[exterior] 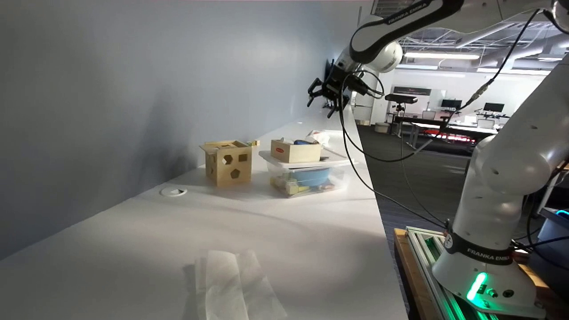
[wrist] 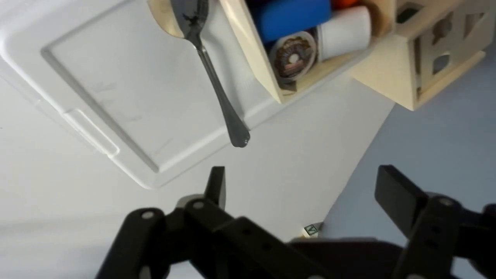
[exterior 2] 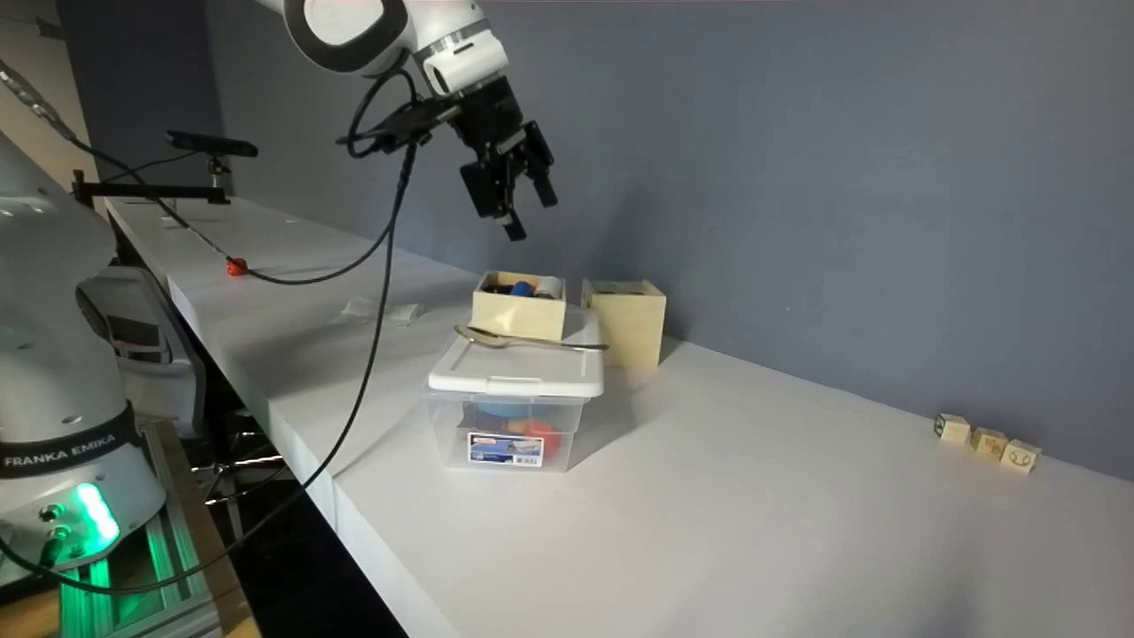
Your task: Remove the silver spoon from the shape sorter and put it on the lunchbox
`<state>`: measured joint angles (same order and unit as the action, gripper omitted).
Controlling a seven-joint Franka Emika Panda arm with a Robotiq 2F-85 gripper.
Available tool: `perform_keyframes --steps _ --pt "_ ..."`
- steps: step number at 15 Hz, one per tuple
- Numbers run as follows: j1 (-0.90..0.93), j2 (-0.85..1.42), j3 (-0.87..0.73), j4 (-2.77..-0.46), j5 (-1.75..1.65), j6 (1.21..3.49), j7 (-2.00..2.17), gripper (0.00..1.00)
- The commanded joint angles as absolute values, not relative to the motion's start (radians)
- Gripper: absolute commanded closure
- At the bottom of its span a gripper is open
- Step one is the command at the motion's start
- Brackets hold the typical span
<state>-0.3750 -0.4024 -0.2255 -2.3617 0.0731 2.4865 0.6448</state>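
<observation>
The lunchbox, a translucent plastic box with a white lid, stands on the table in both exterior views [exterior: 306, 178] [exterior 2: 523, 385]; its lid fills the left of the wrist view [wrist: 128, 97]. The silver spoon [exterior 2: 563, 344] lies across the lid, its handle end overhanging the edge; it also shows in the wrist view [wrist: 217, 85]. The wooden shape sorter [exterior: 229, 166] stands beside the lunchbox, near the wall, and shows in the other views [exterior 2: 629, 328] [wrist: 391, 77]. My gripper [exterior: 319, 109] is open and empty, raised above the lunchbox area [exterior 2: 533, 219] [wrist: 302, 174].
A small open wooden box [exterior 2: 518, 316] with items inside sits on the lunchbox lid beside the spoon. Several letter blocks [exterior 2: 988, 440] lie along the wall. A white cloth [exterior: 235, 284] and a round table cap [exterior: 173, 191] are on the table. A cable hangs below the arm.
</observation>
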Motion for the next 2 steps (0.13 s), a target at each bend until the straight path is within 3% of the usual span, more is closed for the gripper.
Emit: perform_keyframes --steps 1,2 --pt "-0.386 -0.414 -0.215 -2.350 0.108 2.483 0.635 0.00" --pt "-0.385 -0.422 -0.215 -2.344 0.124 2.483 0.636 0.00"
